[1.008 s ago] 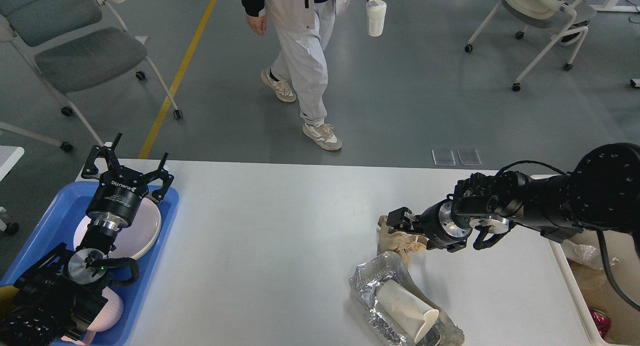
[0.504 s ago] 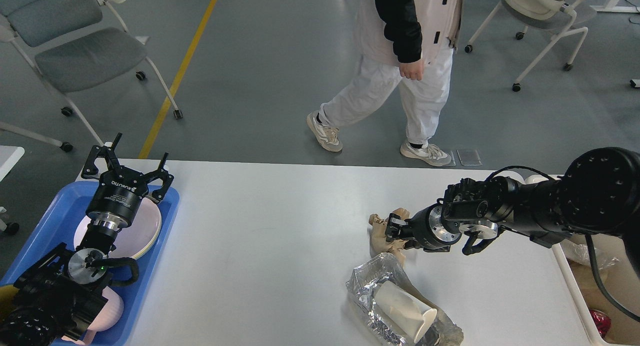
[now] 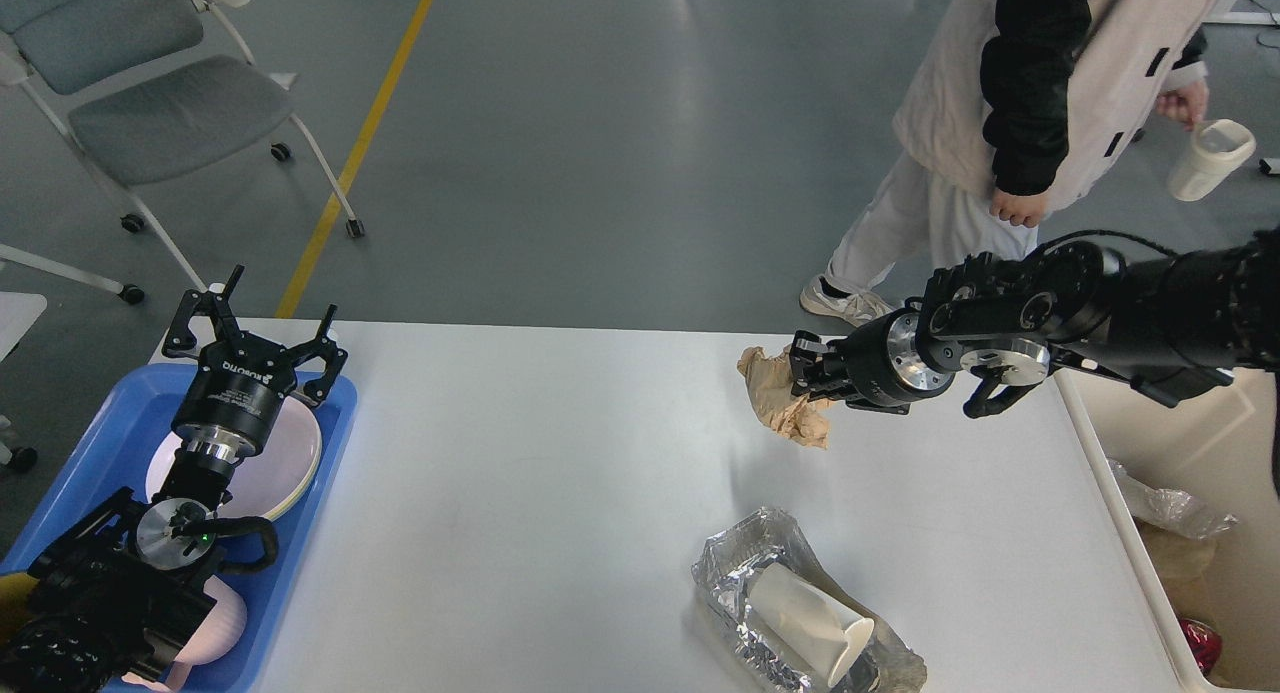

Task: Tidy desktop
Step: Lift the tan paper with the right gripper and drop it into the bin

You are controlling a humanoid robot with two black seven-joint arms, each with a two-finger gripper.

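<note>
Up goes the right tool (image 3: 800, 371), clamped on the brown paper wad (image 3: 783, 405), now off the white bench (image 3: 560, 473). Keep squeezing; carry it right to the bin (image 3: 1200, 533). Left tool (image 3: 250, 318) hangs apart over the tray (image 3: 120, 413).

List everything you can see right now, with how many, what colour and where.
desktop: one, white, centre
tray: one, blue, left edge
plate: one, pale pink, in tray
crumpled paper: one, brown, held above desktop
foil container: one, silver, near right
paper cup: one, white, lying in foil
bin: one, cream, right edge
chair: one, grey, far left
person: one, pale clothes, far right
left gripper: one, black, over tray
right gripper: one, black, gripping paper
</note>
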